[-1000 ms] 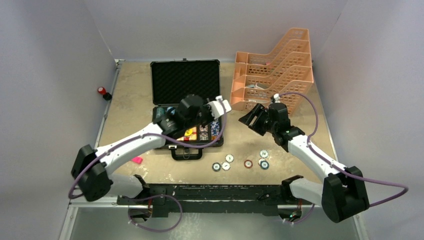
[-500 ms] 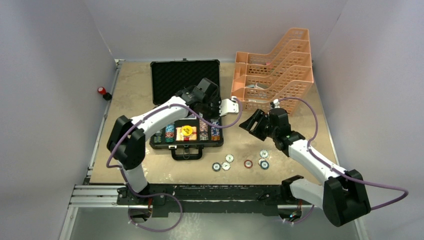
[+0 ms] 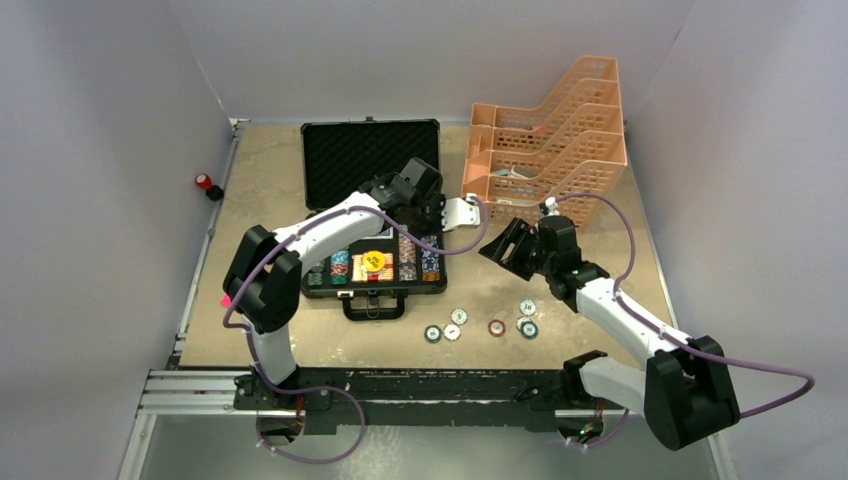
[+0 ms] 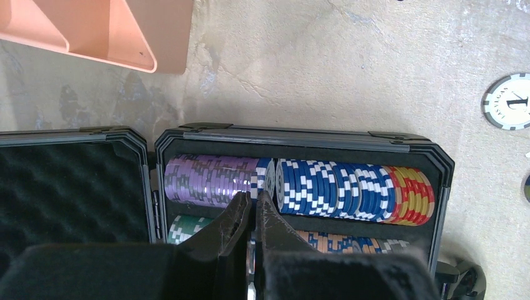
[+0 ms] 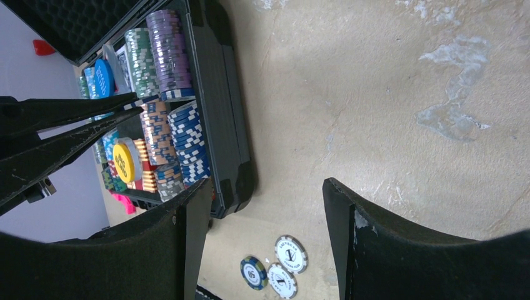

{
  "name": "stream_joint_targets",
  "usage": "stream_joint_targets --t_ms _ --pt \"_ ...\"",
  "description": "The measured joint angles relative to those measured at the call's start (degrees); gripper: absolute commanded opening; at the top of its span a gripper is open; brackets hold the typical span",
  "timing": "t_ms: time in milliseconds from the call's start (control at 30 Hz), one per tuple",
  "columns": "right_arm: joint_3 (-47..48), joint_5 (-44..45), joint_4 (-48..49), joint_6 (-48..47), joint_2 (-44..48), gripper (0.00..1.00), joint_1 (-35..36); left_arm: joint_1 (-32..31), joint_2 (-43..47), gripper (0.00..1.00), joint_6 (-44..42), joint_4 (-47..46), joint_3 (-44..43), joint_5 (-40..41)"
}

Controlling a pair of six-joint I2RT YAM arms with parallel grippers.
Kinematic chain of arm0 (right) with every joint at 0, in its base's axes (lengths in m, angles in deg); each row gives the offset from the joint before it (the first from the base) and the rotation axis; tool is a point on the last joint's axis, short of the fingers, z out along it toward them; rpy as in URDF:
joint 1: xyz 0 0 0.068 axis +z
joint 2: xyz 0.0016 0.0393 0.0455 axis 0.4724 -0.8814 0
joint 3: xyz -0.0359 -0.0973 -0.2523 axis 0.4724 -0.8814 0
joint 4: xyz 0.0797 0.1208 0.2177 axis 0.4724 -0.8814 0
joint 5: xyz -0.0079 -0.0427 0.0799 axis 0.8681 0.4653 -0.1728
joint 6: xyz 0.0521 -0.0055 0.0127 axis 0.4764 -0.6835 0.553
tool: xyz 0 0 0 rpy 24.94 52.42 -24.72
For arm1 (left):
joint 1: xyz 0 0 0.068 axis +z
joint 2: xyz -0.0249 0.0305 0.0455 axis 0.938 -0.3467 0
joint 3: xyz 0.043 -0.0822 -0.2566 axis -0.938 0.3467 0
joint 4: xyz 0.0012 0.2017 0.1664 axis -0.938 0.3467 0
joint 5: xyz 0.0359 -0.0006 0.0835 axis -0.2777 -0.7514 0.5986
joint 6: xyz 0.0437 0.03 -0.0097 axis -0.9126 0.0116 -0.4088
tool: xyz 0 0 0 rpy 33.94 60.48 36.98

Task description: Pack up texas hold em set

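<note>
Where the left arm (image 3: pixel 320 225) crosses the open black briefcase (image 3: pixel 370 160) on the bench (image 3: pixel 262 190), part of its chip rows (image 4: pixel 325 187) is hidden; the left tool (image 4: pixel 253 205), pressed together, hangs over them. The right tool (image 5: pixel 265 187), spread and empty, sits right of the briefcase; loose chips (image 3: pixel 458 316) lie on the mottled tan surface between grey walls (image 3: pixel 100 150).

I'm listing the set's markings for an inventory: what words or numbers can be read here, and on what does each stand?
"1": on the grey-and-white chip lying beside the case; its curved small print is too blurred.
"BIG BLIND", probably: on the yellow round button in the case; not sharp.
Blue round button: print unreadable.
Loose chips in the right wrist view: print too small.
</note>
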Motion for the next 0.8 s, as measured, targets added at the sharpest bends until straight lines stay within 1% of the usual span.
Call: stream_joint_targets --t_ms 633,667,800 --pt "-0.11 -1.20 0.02 -0.39 -0.02 0.68 -0.46 0.00 -1.49 0.00 -0.02 1.64 0.00 -1.29" --pt "-0.11 -1.20 0.04 -0.37 -0.07 0.68 -0.46 0.00 -1.90 0.01 0.00 1.68 0.00 -1.16" --pt "-0.35 -1.20 0.07 -0.39 -0.09 0.68 -0.48 -0.07 -3.37 0.25 2.08 0.52 -0.02 1.36"
